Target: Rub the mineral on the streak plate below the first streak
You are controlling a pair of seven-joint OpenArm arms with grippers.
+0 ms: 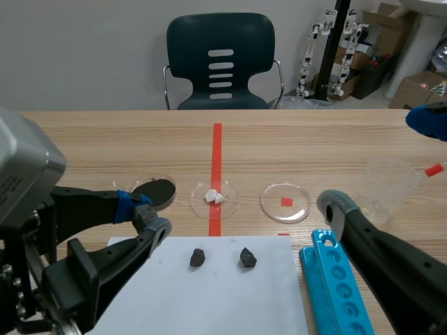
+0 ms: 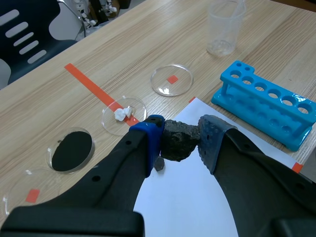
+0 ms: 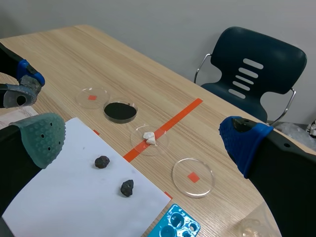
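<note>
**left claw's got the mineral, right one's just hanging open**

left claw (image 1: 149, 214) is clamped on a lumpy dark mineral (image 2: 178, 141), pinched right between the blue pad and the grey one. it sits over the far left corner of the white sheet (image 1: 209, 300) on the desk (image 1: 105, 139); can't tell if the rock actually touches the sheet.

two smaller dark rocks (image 1: 198, 257) (image 1: 247, 258) lie side by side on the sheet, a bit apart. right claw (image 3: 142, 140) is spread wide, gripping nothing, over the desk's right side.

beyond the sheet is a row of petri dishes: one with black powder (image 2: 50, 153), one with white bits (image 1: 230, 202) on the red tape line, one with a red square (image 1: 302, 204). a blue tube rack (image 1: 334, 279) lies just right of the sheet, with a clear plastic cup (image 1: 388, 187) further back.
</note>
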